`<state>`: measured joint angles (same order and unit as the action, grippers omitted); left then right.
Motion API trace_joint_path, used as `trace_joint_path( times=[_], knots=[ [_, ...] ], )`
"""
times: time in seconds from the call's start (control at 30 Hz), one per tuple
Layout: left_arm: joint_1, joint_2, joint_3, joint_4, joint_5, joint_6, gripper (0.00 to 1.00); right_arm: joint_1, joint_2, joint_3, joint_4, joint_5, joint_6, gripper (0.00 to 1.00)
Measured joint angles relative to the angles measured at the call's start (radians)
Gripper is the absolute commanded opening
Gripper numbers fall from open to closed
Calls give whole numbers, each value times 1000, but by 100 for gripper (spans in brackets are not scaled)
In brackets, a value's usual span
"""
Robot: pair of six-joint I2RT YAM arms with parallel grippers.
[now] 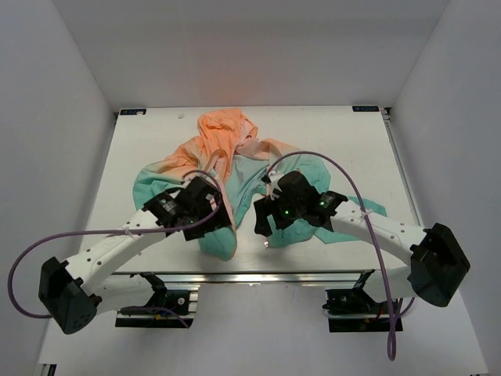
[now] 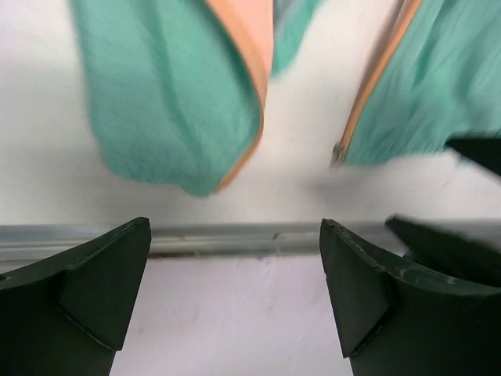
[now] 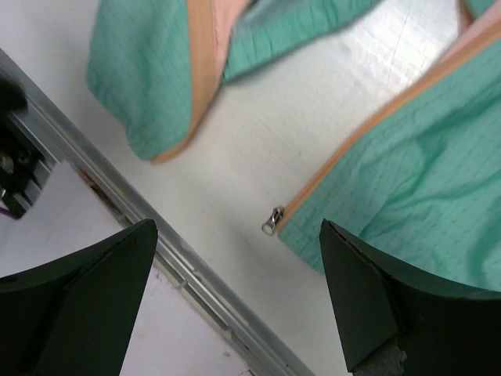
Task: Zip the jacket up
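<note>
The jacket (image 1: pixel 235 157) lies open on the white table, with the peach hood at the back and the teal hem toward me. Its two front panels are apart. The left panel's hem corner (image 2: pixel 188 133) and the right panel's orange zipper edge (image 2: pixel 376 78) show in the left wrist view. The metal zipper slider (image 3: pixel 272 222) sits at the bottom of the right panel (image 3: pixel 407 196), lying on the table. My left gripper (image 1: pixel 219 223) is open and empty (image 2: pixel 235 290), above the lower part of the left panel. My right gripper (image 1: pixel 264 223) is open and empty (image 3: pixel 235 298), hovering just short of the slider.
An aluminium rail (image 1: pixel 258 276) runs along the table's near edge, also seen in the left wrist view (image 2: pixel 235 239) and the right wrist view (image 3: pixel 164 251). White walls enclose the table on three sides. Purple cables (image 1: pixel 344 168) loop from both arms.
</note>
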<state>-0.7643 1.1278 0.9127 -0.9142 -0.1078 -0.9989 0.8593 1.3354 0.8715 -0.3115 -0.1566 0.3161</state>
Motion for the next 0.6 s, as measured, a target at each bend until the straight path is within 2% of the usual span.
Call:
trace_joint_path(
  times=[0.07,0.13,0.2,0.27,0.4,0.5,0.6],
  knots=[
    [65,-5,60,-30,-34,24,98,5,-2,41,-8,16,-19,89],
    [188,32,117,-27,-49,70,98,27,-4,59,-6,28,-42,89],
    [304,116,185,-15,-83,118,98,75,-4,60,-7,37,-63,89],
    [367,239,269,-9,-138,159,98,139,3,60,-8,49,-76,89],
    [388,491,454,32,-212,277,98,219,18,60,-8,66,-82,89],
    [388,694,598,102,-233,432,98,218,2,48,1,96,-72,89],
    [388,826,676,160,-229,577,98,204,-49,15,-3,140,-58,89]
  ],
)
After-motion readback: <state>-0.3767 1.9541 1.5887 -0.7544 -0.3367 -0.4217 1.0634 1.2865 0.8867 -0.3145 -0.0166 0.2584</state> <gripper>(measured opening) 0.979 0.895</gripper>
